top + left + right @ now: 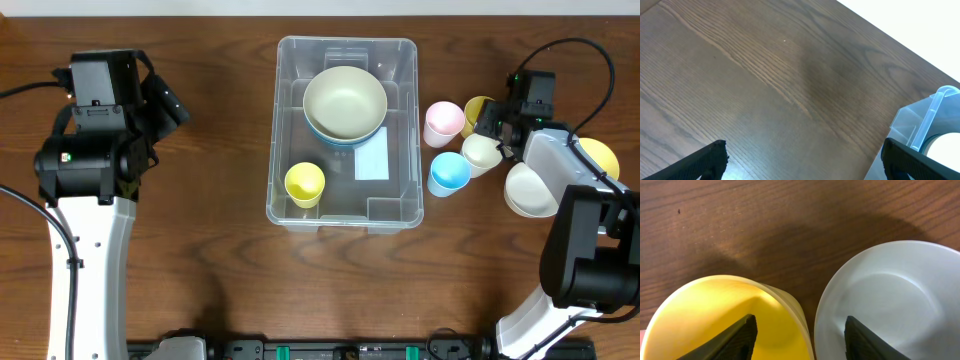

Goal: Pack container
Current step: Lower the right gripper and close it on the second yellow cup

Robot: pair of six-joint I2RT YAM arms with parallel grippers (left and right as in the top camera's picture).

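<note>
The clear container (283,120) sits mid-table and holds a cream bowl (345,98) stacked on a blue bowl, a yellow cup (305,185) and its white label (372,158). My right gripper (489,128) is open over a second yellow cup (476,108) and a white cup (482,153) to the container's right. In the right wrist view the gripper (800,322) has one finger over the yellow cup (710,315) and the other over the white cup (895,295). My left gripper (804,145) is open and empty over bare table, left of the container's corner (930,115).
A pink cup (443,122) and a blue cup (449,174) stand right of the container. A white bowl (528,190) and a yellow bowl (600,157) lie at the far right, beside my right arm. My left arm (95,150) is at the far left.
</note>
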